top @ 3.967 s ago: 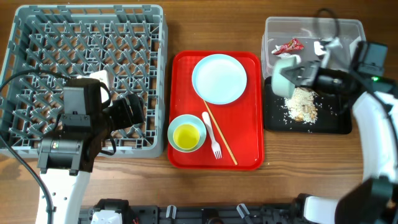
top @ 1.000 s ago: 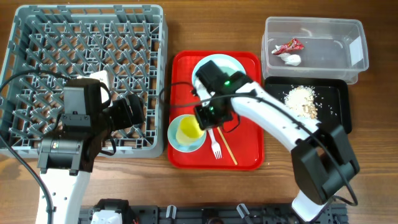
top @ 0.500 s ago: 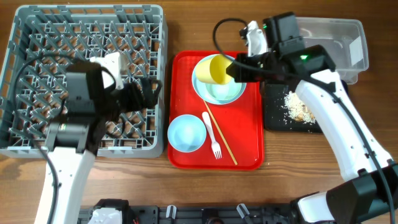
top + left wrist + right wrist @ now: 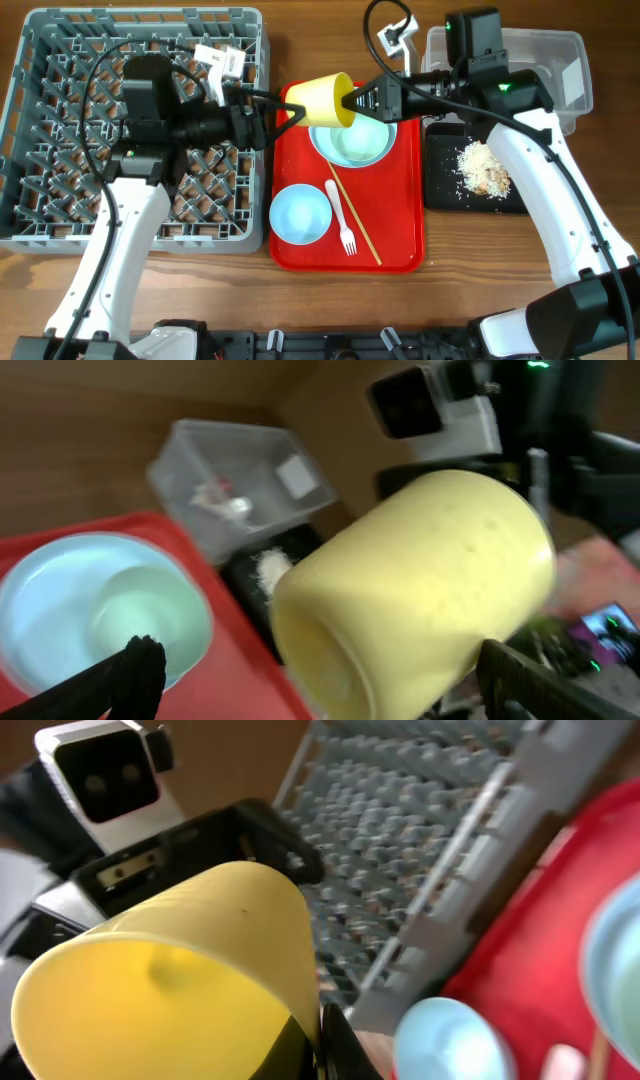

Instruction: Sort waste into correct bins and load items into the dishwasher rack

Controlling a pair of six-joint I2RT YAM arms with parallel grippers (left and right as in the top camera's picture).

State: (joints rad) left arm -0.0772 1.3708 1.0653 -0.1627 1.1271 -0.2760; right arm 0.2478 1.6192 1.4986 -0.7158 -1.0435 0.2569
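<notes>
The yellow cup (image 4: 322,100) hangs on its side over the red tray's far left corner. My right gripper (image 4: 352,100) is shut on its rim, seen close in the right wrist view (image 4: 320,1050). My left gripper (image 4: 290,112) is open, and in its wrist view the cup (image 4: 420,590) sits between the spread fingers (image 4: 135,670). A mint bowl (image 4: 352,143) rests on the pale-blue plate (image 4: 316,138). A second bowl (image 4: 300,214), the white fork (image 4: 345,232) and the chopstick (image 4: 355,222) lie on the tray. The dishwasher rack (image 4: 60,60) is at the left.
The red tray (image 4: 400,240) sits mid-table. The clear tub (image 4: 560,90) is at the far right, with the red wrapper (image 4: 210,495) and white tissue (image 4: 235,507) inside. The black tray (image 4: 540,190) in front of it holds beige scraps (image 4: 483,170). Both grippers meet above the tray.
The right gripper lifted the cup out of the near bowl and carried it up and left. The left arm swung right from the rack until its open fingers reached the cup.
</notes>
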